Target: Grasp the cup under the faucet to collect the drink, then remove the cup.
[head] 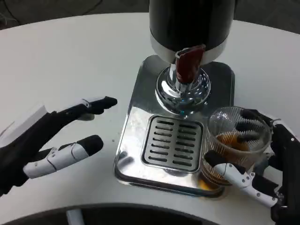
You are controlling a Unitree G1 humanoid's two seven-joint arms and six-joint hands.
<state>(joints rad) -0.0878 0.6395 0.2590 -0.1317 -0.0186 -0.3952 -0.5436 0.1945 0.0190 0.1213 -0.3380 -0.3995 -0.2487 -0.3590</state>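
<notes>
Right robot hand [262, 164] is wrapped around the ribbed glass cup [236, 140], amber drink inside, held in the air over the right edge of the chrome drip tray [136, 126], off to the side of the faucet [187, 70] with its red lever. Risk here, I'd say: the cup is held above the tray's raised lip, so tilting it sideways could slosh the drink; a loose hold on slick ribbed glass could let it slip. Left robot hand [56, 140] hovers released, fingers spread, well apart to the cup's left. White round counter [70, 56], smooth and glossy; dark floor beyond its rim
</notes>
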